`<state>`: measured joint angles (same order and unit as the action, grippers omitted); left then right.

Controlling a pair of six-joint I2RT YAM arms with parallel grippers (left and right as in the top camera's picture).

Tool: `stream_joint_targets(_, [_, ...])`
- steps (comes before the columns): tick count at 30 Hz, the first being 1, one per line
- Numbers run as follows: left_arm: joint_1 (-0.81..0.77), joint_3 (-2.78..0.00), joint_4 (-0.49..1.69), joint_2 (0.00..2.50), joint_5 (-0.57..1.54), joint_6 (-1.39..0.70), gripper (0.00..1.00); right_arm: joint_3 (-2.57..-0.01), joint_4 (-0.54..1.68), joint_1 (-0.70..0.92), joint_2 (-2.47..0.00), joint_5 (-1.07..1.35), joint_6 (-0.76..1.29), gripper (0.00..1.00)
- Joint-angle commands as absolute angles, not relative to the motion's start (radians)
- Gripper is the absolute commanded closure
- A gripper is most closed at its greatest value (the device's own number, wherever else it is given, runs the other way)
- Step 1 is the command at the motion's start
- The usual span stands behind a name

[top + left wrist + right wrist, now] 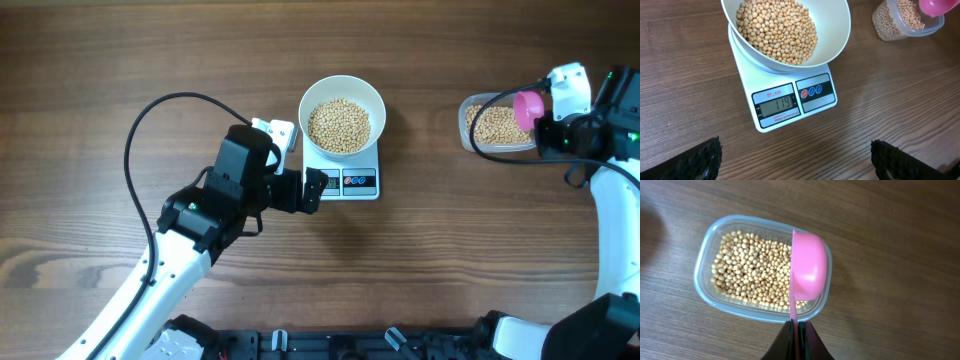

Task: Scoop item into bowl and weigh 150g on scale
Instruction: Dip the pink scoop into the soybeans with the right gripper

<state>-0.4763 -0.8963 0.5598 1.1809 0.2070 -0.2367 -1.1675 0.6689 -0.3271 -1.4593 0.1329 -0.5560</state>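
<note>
Holding a pink scoop (pixel 809 272) by its thin handle, the right gripper (pixel 796 330) has its jaws closed tight on that handle, and the scoop's cup hangs over the near end of a clear tub (pixel 707 255) of beans (pixel 752 275). In the right wrist view the scoop is turned on its side, its rounded back showing, so whether it carries any beans cannot be told. The handle runs straight out from the jaws, with the cup at the far tip, above the tub's rim and the beans beside it. The bowl (pixel 342 115) sits on the scale (pixel 358 184) at the table's middle, well apart from the tub and toward the left arm's side of it; it already holds a good heap of beans. The scale's display (pixel 776 105) reads 119, so the weight looks short of the target and more beans are likely needed. The next move turns on this: the beans lie directly under and beside the cup, so a dip and roll of the right wrist should fill it, then a carry across to the bowl. The left gripper (pixel 312 190) stands just beside the scale's button edge, jaws wide open and holding nothing, its camera looking onto the display. It is the nearer arm to the bowl, but the scoop and tub belong to the right.
</note>
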Motion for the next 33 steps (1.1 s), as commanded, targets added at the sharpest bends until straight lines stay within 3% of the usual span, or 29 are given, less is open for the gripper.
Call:
stream_joint_targets(1, [-0.482,-0.896,0.557,1.172,0.197,-0.216,0.00,-1.170,0.670,-0.279,-1.495,0.070,-0.575,0.96])
stream_joint_targets(17, [-0.482,-0.896,0.557,1.172,0.197,-0.216,0.00,-1.169,0.670,-0.186,-1.552,-0.142,-0.548,0.96])
stream_joint_targets(33, [-0.482,-0.896,0.557,1.172,0.197,-0.216,0.00,-1.169,0.759,-0.186,-1.613,0.113,-0.493,0.96])
